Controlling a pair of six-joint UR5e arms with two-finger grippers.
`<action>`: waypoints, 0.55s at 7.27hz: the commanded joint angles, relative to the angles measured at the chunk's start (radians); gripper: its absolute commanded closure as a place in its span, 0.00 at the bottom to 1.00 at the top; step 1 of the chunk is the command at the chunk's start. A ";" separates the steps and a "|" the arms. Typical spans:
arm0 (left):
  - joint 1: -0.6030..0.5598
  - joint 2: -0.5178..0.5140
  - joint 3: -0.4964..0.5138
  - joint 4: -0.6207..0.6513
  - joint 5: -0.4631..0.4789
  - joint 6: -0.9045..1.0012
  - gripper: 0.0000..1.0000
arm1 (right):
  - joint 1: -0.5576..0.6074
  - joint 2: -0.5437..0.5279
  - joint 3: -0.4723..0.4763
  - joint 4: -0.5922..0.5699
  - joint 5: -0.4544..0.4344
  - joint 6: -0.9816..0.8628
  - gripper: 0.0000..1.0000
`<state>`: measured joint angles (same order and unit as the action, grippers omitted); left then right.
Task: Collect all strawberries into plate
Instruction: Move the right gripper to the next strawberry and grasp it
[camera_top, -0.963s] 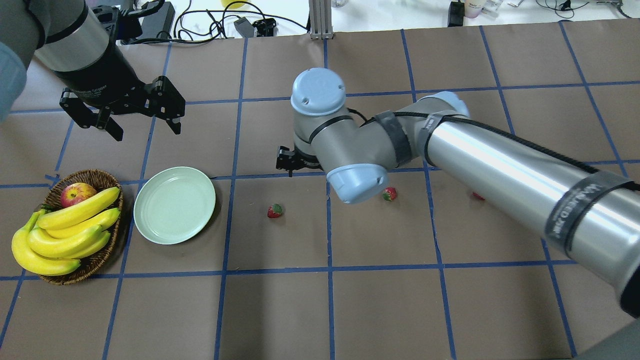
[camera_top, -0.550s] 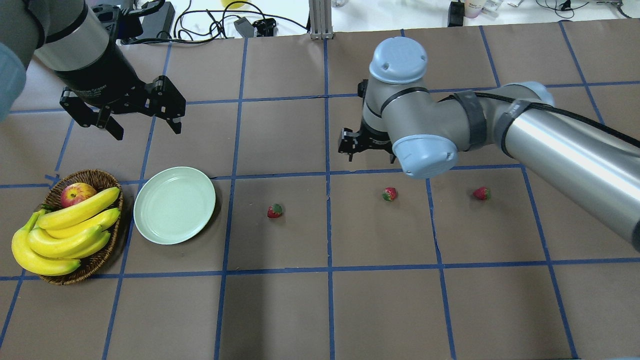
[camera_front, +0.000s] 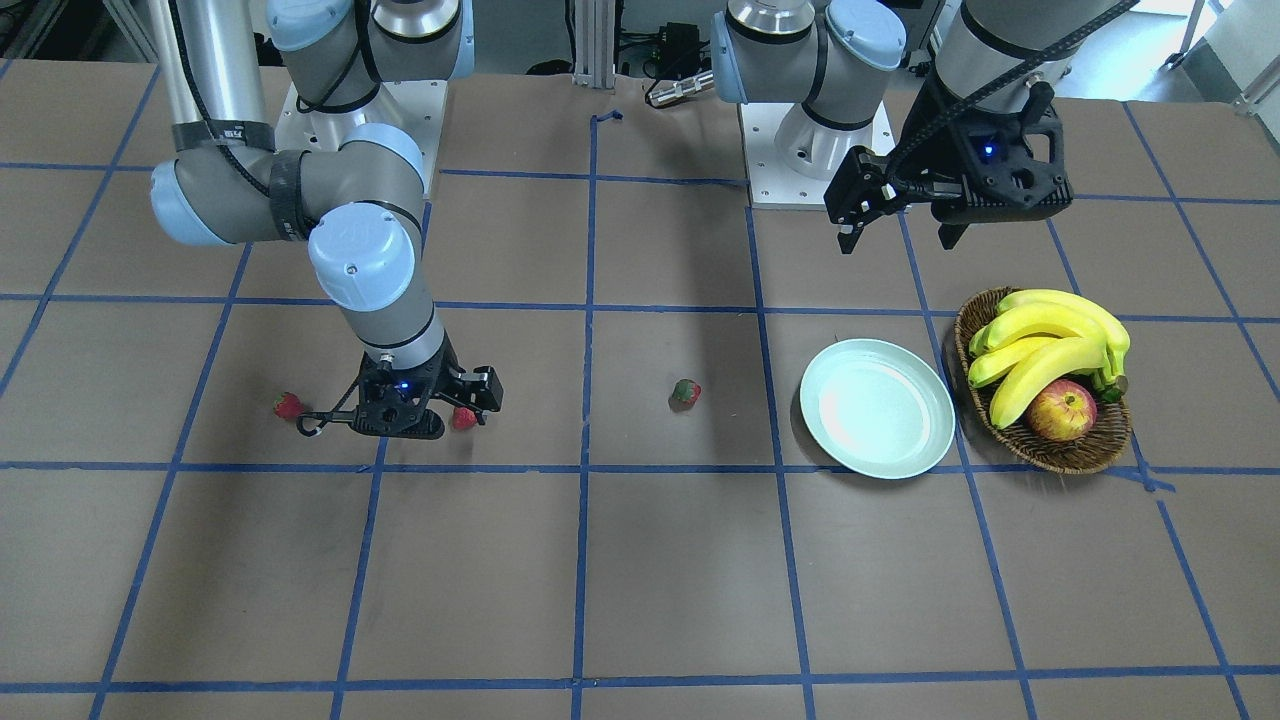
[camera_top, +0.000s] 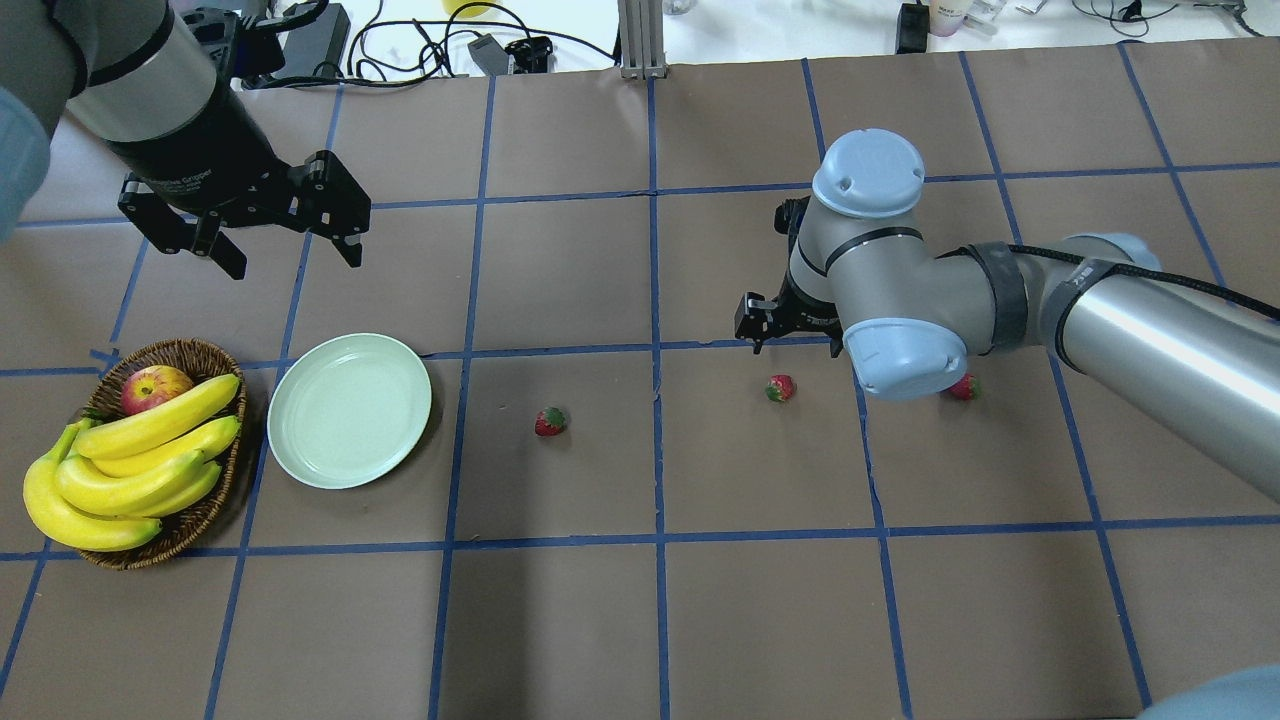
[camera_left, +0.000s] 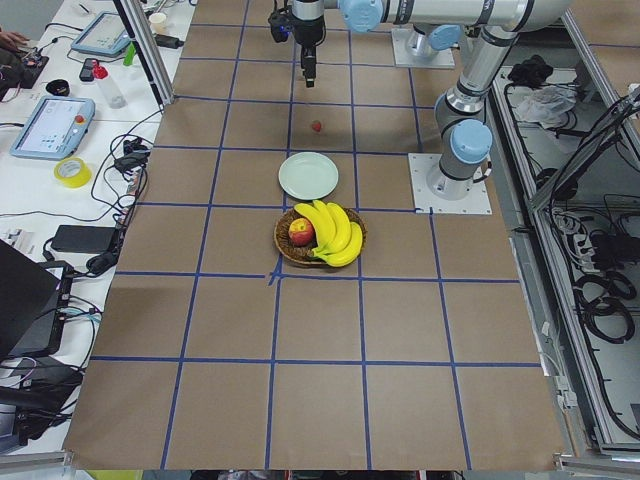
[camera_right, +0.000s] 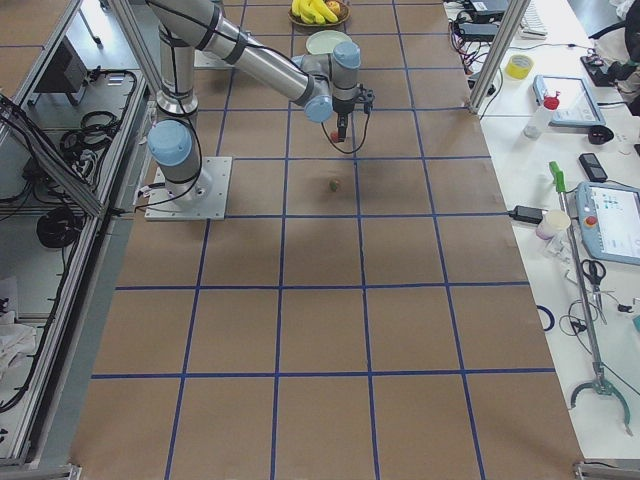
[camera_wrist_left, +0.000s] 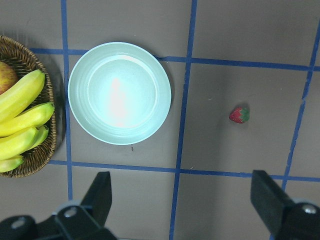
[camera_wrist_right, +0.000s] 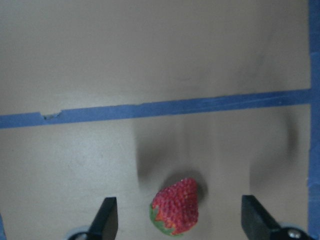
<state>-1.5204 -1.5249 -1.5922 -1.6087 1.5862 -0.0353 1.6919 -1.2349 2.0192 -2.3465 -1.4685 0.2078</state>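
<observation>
Three small red strawberries (camera_front: 685, 392) with green leafy caps lie in a row on the brown paper-covered desk (camera_top: 560, 620) gridded with blue tape, all outside the round, glossy, pale mint-green plate (camera_top: 349, 410). The plate sits just beside a brown wicker basket (camera_top: 200, 352) of yellow bananas (camera_top: 140, 450) and a red-yellow apple (camera_top: 155, 388). The black two-finger right claw (camera_top: 790, 338) is spread wide and grips nothing, with the middle strawberry (camera_wrist_right: 176, 205) framed between its fingers in the wrist view. A second strawberry (camera_top: 550, 421) rests nearer the plate, a third strawberry (camera_top: 964, 387) farthest from it. The left claw (camera_top: 293, 255), likewise wide apart and empty, hangs above the desk beyond the plate.
</observation>
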 joint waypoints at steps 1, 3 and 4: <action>-0.001 0.000 -0.003 -0.002 0.000 0.000 0.00 | 0.003 0.023 0.012 -0.007 0.034 0.004 0.35; 0.000 -0.001 -0.012 0.006 0.000 0.002 0.00 | 0.005 0.019 -0.002 -0.001 0.034 0.005 1.00; 0.000 0.000 -0.017 0.007 0.000 0.002 0.00 | 0.006 0.015 -0.005 0.001 0.034 0.008 1.00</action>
<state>-1.5204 -1.5250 -1.6042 -1.6045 1.5858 -0.0339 1.6968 -1.2158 2.0205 -2.3487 -1.4346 0.2134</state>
